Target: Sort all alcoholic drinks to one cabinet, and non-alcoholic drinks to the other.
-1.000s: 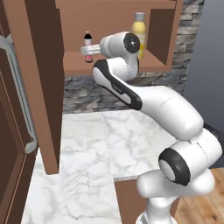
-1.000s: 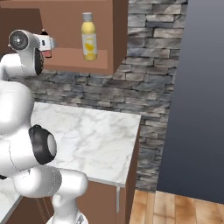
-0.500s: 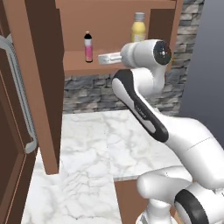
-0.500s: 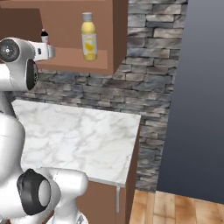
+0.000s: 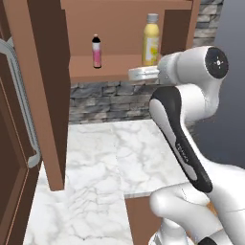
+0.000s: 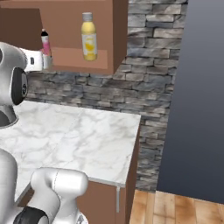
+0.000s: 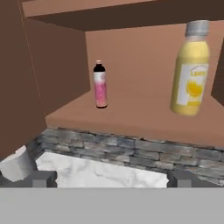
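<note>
On the cabinet shelf (image 7: 131, 120) I see the pink bottle (image 7: 100, 85) standing upright, the yellow juice bottle (image 7: 191, 69) well apart beside it. My fingers (image 7: 40, 179) are released, grasping nothing, in front of the shelf.

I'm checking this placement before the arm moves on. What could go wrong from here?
1. The slim pink bottle stands upright near the shelf's front edge; a sweep by the nearby wrist might topple it.
2. The open gripper holds nothing and sits in front of that edge; moving forward could strike it.

White arm raised high, wrist level, pincer (image 7: 109, 179) empty, its 2 fingertips (image 7: 41, 178) wide apart.
</note>
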Controlling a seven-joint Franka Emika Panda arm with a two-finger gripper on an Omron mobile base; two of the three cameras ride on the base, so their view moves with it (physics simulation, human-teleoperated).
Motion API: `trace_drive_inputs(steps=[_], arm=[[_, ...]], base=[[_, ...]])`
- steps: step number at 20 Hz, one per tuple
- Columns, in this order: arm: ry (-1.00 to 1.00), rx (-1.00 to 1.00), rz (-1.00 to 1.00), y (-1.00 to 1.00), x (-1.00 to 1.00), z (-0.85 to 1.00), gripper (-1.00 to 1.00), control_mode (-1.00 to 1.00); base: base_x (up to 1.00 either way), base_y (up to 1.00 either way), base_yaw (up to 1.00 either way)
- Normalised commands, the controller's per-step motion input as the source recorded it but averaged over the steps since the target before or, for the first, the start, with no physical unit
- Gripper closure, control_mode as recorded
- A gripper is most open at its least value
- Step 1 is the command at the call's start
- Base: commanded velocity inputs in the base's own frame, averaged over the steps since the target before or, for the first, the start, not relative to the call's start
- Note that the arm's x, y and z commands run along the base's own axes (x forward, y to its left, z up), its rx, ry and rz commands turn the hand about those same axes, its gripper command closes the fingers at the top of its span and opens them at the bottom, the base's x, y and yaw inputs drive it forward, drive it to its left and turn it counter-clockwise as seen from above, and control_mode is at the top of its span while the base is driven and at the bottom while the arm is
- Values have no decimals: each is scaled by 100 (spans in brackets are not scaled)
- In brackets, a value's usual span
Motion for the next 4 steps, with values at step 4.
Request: trace_drive_inputs(steps=[4], arm=[[24, 0, -7, -30, -100, 2, -100, -100]], base=[[0, 0, 0]])
